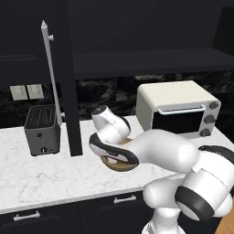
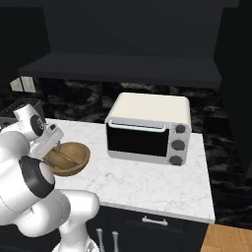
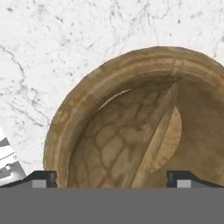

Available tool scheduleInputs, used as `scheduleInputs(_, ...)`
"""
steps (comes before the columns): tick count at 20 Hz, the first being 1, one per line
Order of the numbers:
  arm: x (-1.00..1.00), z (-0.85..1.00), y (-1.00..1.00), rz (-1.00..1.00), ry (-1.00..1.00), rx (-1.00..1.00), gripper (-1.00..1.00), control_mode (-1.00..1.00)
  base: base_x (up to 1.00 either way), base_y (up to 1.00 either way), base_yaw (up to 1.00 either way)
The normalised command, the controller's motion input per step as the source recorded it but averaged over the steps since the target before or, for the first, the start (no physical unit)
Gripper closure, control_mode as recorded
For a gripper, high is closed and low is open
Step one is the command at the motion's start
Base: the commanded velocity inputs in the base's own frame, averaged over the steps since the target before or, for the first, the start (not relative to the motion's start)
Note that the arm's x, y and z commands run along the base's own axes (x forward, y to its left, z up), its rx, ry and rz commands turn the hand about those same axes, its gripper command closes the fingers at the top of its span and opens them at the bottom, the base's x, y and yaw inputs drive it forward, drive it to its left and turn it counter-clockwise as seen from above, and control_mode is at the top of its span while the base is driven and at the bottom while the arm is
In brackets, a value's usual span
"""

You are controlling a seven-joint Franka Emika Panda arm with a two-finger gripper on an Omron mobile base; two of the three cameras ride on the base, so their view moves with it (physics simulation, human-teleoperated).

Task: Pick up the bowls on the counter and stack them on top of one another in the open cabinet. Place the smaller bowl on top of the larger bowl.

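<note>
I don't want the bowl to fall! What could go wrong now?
The open pincer hovers over the wooden bowl with its tips wide apart, one outside the thick rim. If it closes off-centre, the rim might slip out. The bowl sits well back from the marble counter front edge, so a small nudge would not push it off.

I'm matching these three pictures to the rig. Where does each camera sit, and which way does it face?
Left base view: behind the arm's left, facing toaster, cabinet door handle, toaster oven; arm lower right.
Right base view: behind its right, facing the toaster oven, wooden bowl; arm lower left.
Hand view: on the hand, looking down into the bowl; open claw.
Both base views share counter, oven, bowl.
</note>
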Motion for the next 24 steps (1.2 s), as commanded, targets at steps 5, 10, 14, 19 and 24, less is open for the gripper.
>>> scheduleInputs(5,-0.71,-0.01,-0.07,0.03,0.0,0.0,-1.0,-1.0,0.0,0.0,0.0)
scheduleInputs(10,-0.22,-0.1,-0.01,0.0,0.03,0.0,-1.0,-1.0,0.0,0.0,0.0)
scheduleInputs(14,0.01,-0.29,0.0,0.0,0.04,-0.01,-1.0,-1.0,0.0,0.0,0.0)
scheduleInputs(19,0.19,-0.66,0.0,0.0,0.01,-0.08,-1.0,-1.0,0.0,0.0,0.0)
scheduleInputs(24,0.44,-0.46,0.0,0.0,0.0,-0.11,-1.0,-1.0,0.0,0.0,0.0)
